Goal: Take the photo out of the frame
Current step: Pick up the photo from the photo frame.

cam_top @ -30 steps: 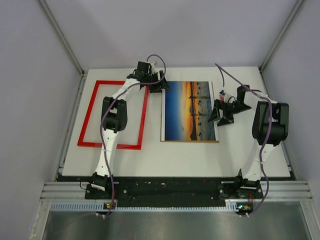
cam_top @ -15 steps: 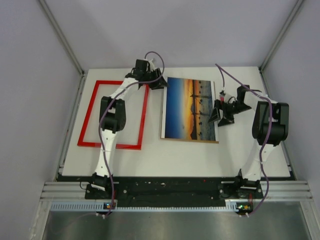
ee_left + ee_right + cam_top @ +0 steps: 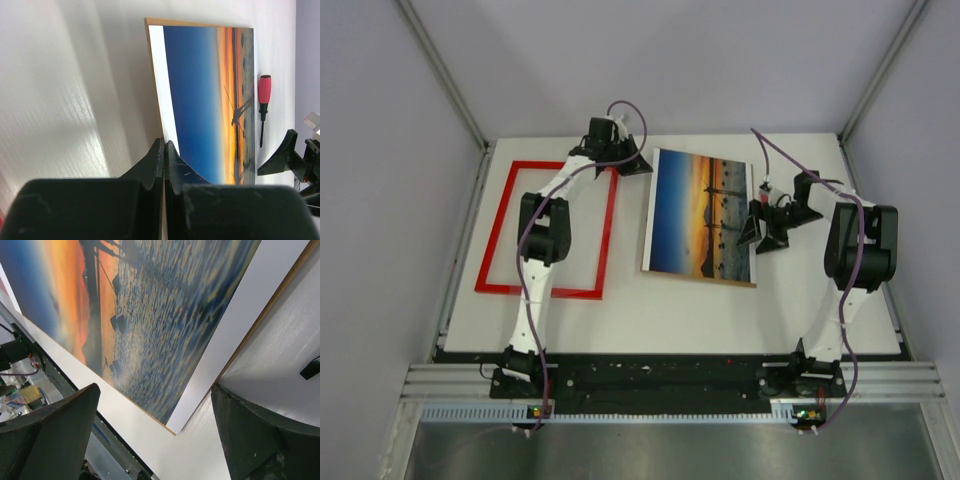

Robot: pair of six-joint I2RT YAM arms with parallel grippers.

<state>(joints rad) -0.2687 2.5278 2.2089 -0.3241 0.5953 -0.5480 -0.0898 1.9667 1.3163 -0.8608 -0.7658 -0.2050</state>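
Finding: the photo (image 3: 702, 217) lies on the desk (image 3: 650, 320) at 3 o'clock of the frame (image 3: 495, 225), long axis 12 to 6. The left gripper (image 3: 632, 165) has its jaws pinched on the photo's 11 o'clock corner. The right gripper (image 3: 757, 232) has its jaws wide and empty at the 3 o'clock edge.

White table (image 3: 720, 320) sat between plain grey-lavender walls (image 3: 670, 60), with aluminium posts (image 3: 445, 75) in the back corners. Aluminium rail (image 3: 670, 378) ran along the near edge, dull metal sheet (image 3: 670, 450) below. Light was soft.
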